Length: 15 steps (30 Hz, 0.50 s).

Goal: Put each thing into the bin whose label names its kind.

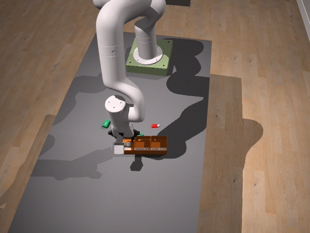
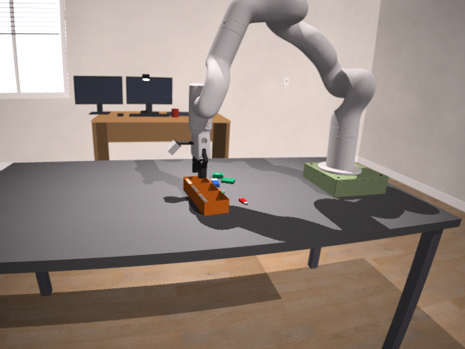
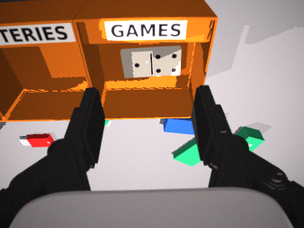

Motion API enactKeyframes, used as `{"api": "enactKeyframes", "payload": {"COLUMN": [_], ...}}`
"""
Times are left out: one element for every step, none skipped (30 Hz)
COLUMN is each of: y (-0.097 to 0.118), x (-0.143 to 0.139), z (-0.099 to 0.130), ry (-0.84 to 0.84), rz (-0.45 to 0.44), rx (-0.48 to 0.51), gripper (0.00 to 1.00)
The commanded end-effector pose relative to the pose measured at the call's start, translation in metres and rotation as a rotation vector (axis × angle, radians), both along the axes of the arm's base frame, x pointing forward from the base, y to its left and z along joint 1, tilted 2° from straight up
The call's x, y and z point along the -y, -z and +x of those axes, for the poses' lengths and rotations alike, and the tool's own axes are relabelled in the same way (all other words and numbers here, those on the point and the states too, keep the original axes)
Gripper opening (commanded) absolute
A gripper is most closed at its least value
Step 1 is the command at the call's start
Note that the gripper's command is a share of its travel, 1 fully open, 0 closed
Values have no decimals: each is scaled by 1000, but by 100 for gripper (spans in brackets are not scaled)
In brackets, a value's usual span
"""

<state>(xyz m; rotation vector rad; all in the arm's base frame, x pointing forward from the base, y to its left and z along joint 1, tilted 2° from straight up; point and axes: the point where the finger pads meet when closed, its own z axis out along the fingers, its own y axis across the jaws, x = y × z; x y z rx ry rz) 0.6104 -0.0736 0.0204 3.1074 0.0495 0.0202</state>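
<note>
- Now the dark table (image 2: pixel 93 210) carries everything: the arm's green base block (image 2: pixel 370 183) at one end, the orange bin row (image 2: pixel 210 204) near the middle, and the loose pieces beside it.
- The arm (image 2: pixel 222 56) reaches over and hangs its wrist straight above the end compartment of the bin row, the one labelled GAMES (image 3: pixel 145 30); the neighbouring label reads as BATTERIES (image 3: pixel 35 34), cut off at the edge of the wrist view.
- The gripper (image 3: pixel 148 122) stands with its fingers well spread and nothing between them.
- The domino (image 3: pixel 152 61) lies inside the GAMES compartment, clear of both fingers; this looks like the release step of that sort, done.
- Outside the bins a blue block (image 3: pixel 179 126), two green pieces (image 3: pixel 187 153) and (image 3: pixel 253 136), and a red USB stick (image 3: pixel 37 141) wait on the table.
- Judging from this, the next move calls for lifting clear of the bin wall, then picking a remaining piece whose kind a label names; the third label is too small to read surely.
</note>
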Motion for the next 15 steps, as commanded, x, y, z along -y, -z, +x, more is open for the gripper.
{"api": "enactKeyframes", "payload": {"y": [-8, -8, -8, -8, -8, -8, -8, -9, -9, -9, -9, -10, -10, -10, -10], "x": [0, 0, 0, 0, 0, 0, 0, -6, -11, -16, -22, -27, -32, -38, -43], "z": [1, 1, 1, 1, 1, 1, 1, -5, -12, -18, -24, -31, -37, -43, -50], "ry": [0, 0, 0, 0, 0, 0, 0, -50, -100, -150, -182, -208, -239, -272, -305], "rz": [0, 0, 0, 0, 0, 0, 0, -1, -2, -3, -3, -4, -5, -6, -7], "rx": [3, 3, 3, 3, 3, 3, 3, 2, 0, -2, -3, -4, -5, -7, -9], "gripper": [71, 71, 71, 71, 71, 71, 71, 23, 23, 23, 23, 23, 23, 23, 23]}}
